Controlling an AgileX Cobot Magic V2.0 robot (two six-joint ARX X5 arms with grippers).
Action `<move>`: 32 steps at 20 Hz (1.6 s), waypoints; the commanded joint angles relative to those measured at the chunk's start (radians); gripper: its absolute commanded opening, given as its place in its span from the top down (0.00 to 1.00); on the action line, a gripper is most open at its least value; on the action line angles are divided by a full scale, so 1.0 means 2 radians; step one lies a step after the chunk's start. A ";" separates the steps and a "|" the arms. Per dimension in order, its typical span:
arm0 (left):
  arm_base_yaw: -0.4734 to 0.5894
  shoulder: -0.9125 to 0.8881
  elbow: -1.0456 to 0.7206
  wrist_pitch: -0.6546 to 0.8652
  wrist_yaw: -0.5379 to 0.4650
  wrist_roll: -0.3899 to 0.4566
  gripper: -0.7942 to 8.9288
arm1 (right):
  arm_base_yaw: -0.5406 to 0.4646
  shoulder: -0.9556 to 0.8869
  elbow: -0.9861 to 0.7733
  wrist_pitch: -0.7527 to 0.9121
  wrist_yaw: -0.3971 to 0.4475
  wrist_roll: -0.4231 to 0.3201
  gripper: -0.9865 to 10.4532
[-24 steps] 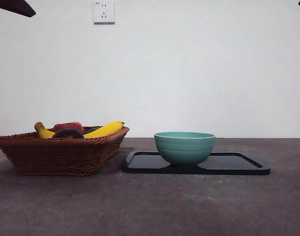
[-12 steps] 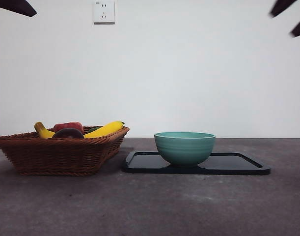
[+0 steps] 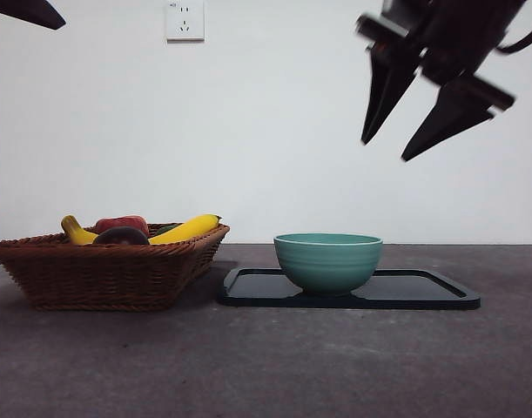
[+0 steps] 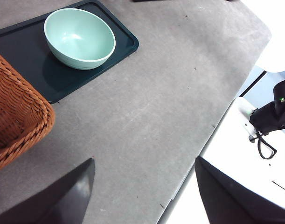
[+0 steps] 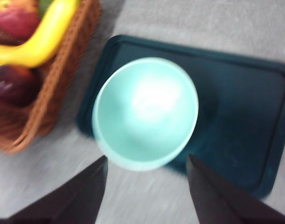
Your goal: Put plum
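We see the right claw [image 3: 387, 150] hanging high over the right part of the counter [image 3: 266, 366], above and a little right of the bowl [image 3: 327, 260]. Its arm enters from the top right corner and slants down toward the left, and the two black jaws point downward, spread wide and holding nothing. From its wrist camera the bowl [image 5: 145, 112] lies between the jaws, blurred.

The left claw [image 4: 142, 186] waits high at the far left, showing in the front view only as a dark tip in the top left corner; its jaws too stand wide apart and empty.

The plum [image 3: 120, 236] sits in the basket [image 3: 100, 274] at the left of the counter, at its near side, between the two ends of the banana [image 3: 185, 230] and in front of a red fruit [image 3: 120, 224]. The bowl is empty and stands on the left part of the dark tray [image 3: 422, 292], just right of the basket.
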 commanded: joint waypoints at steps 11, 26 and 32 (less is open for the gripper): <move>-0.001 0.003 0.010 0.006 0.002 0.008 0.57 | -0.003 0.179 0.050 0.045 0.021 -0.018 0.68; -0.001 0.003 0.010 0.006 0.002 0.007 0.57 | -0.003 0.077 0.066 0.011 0.022 -0.039 0.91; -0.001 0.003 0.010 0.006 0.002 0.007 0.57 | 0.024 -0.048 0.056 -0.098 0.010 -0.066 0.91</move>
